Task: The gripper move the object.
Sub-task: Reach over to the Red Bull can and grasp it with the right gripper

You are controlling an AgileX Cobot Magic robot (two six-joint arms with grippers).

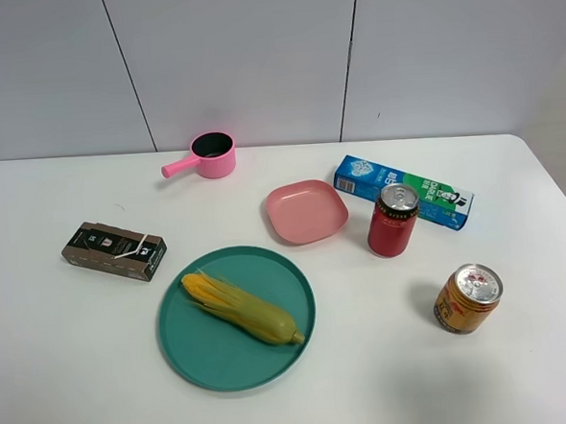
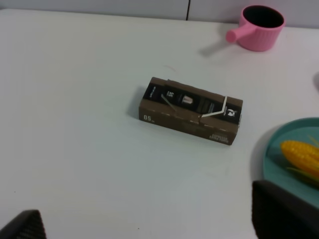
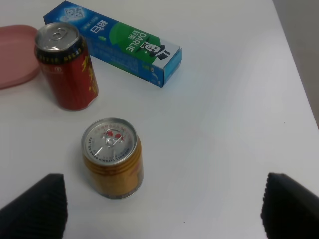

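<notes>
A white counter (image 1: 63, 379) carries a small pink saucepan (image 1: 212, 155), a dark brown carton (image 1: 113, 251), and a round teal plate (image 1: 191, 362) holding a yellow corn cob (image 1: 239, 308). A square pink dish (image 1: 307, 211) sits beside a tall red can (image 1: 392, 221), near a blue-green toothpaste box (image 1: 431, 195).

High camera looks down from the near side over the whole table (image 1: 64, 398) toward the far wall (image 1: 254, 60); left wrist camera closely covers its brown box (image 2: 189, 110) on the left, right wrist camera its orange can (image 3: 113, 159) on the right.
</notes>
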